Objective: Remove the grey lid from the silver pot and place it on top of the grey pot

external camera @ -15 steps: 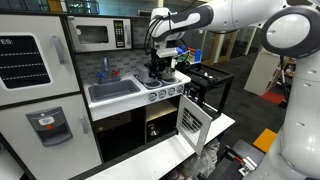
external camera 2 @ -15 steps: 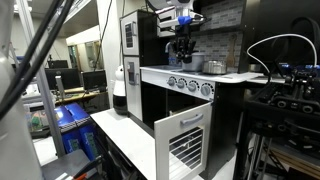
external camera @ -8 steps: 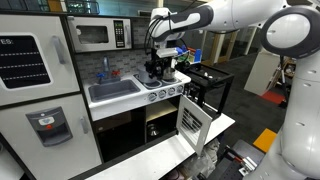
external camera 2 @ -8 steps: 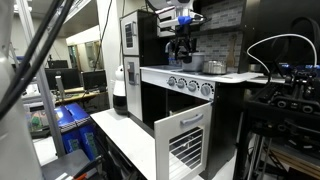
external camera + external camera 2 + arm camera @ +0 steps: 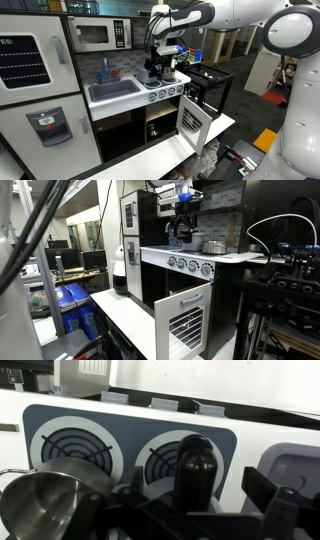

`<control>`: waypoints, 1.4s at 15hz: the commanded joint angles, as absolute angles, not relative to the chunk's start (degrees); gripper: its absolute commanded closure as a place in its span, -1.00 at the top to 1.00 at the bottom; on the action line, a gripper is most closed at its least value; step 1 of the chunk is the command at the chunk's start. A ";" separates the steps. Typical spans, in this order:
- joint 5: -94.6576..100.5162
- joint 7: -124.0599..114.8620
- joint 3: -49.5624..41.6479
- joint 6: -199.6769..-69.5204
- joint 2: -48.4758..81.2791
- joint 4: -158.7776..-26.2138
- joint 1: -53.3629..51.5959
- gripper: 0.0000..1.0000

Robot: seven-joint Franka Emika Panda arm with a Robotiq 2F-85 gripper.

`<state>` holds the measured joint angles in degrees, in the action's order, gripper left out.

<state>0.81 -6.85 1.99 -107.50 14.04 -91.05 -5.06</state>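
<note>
In the wrist view my gripper is open, one dark finger to the right and the other low on the left. A black upright knob stands between them, touching neither. I take it for the grey lid's knob. The lid and the grey pot under it are mostly hidden by the gripper body. To the left, the shiny silver pot stands uncovered on the burner. In both exterior views the gripper hangs just above a grey pot on the toy stove.
The pots stand on a toy kitchen's stove top with printed burner rings. A sink with a tap lies beside it, a microwave above. The oven door hangs open below the stove. A back wall rises behind the burners.
The arm keeps almost the same place over the stove. At this size the exterior views show no clear shift of the pots or the lid.
</note>
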 commanded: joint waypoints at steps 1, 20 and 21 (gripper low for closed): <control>1.54 -5.80 2.33 -104.87 12.72 -89.59 -4.96 1.00; 2.82 -6.84 5.24 -99.58 1.41 -89.40 -6.28 1.00; 2.82 -6.83 5.29 -99.59 1.04 -89.69 -6.27 1.00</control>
<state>2.79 -6.81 5.03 -99.82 0.90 -90.01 -6.50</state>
